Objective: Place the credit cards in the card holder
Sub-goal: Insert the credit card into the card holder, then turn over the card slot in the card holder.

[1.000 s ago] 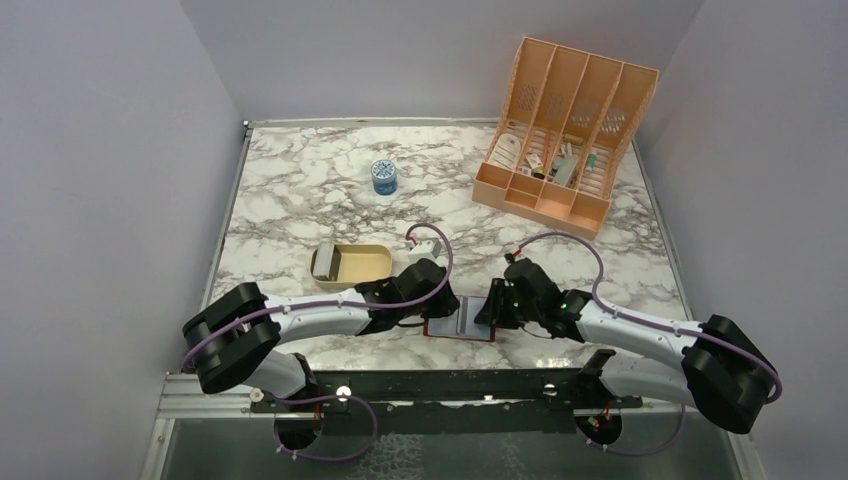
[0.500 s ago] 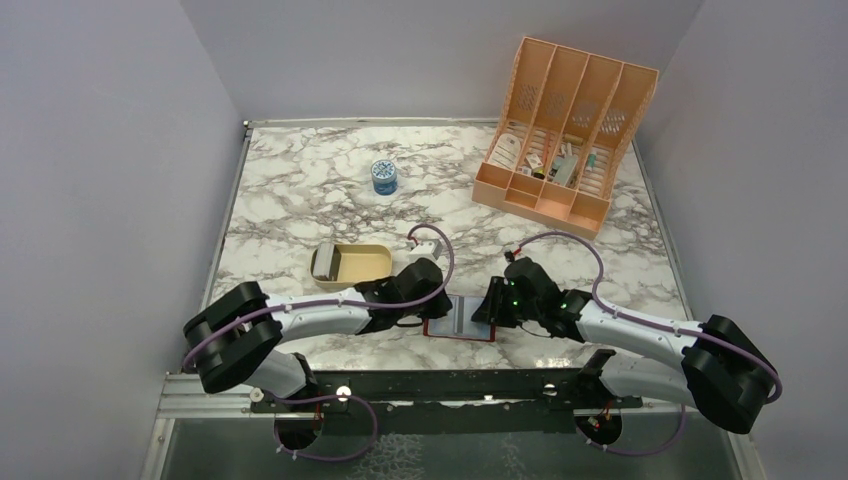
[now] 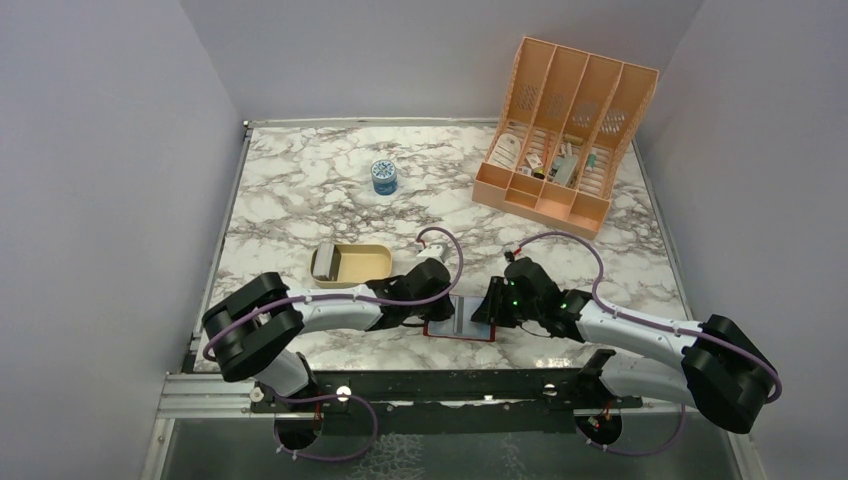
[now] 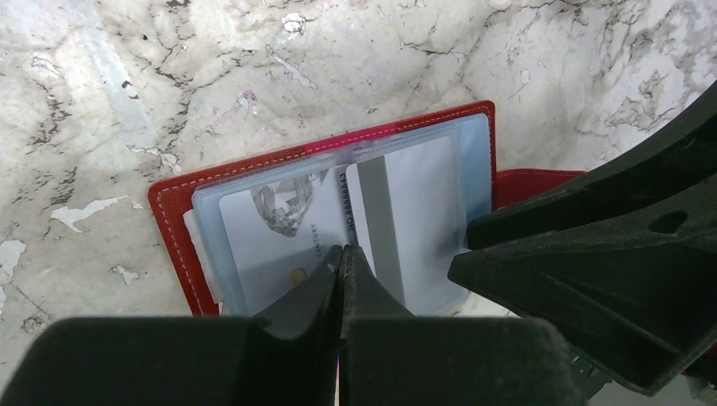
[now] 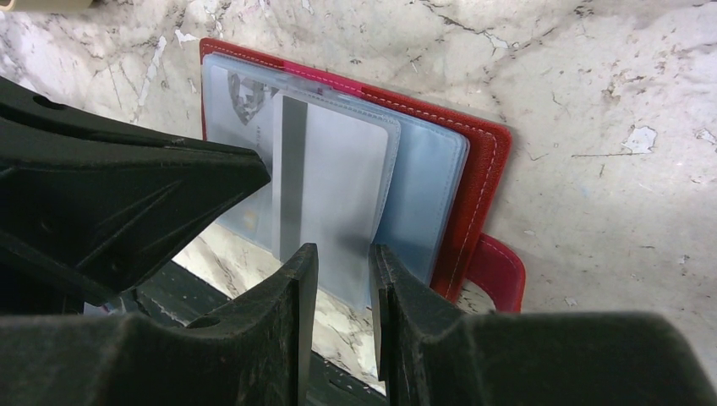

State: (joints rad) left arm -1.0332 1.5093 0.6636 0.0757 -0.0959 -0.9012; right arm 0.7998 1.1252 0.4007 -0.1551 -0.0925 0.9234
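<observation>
Credit cards (image 4: pixel 414 220) already sit in the clear sleeves (image 5: pixel 423 178) of the card holder (image 4: pixel 169 199), which lies open at the near edge of the tabletop (image 4: pixel 127 85), between my arms. My left fingers (image 4: pixel 341 275) have just come together over the middle of the sleeves, by the fold. Whether a sleeve is pinched between them I cannot tell; if so, I judge a page is ready to be turned or pinned. My right fingers (image 5: pixel 309 271) stay apart, astride the raised sleeve's right edge. Since the earlier view my left elbow has swung inward, while the card holder has not moved. A greyish stack (image 3: pixel 324 258) in the tan tray (image 3: pixel 365 268) looks still unloaded.
</observation>
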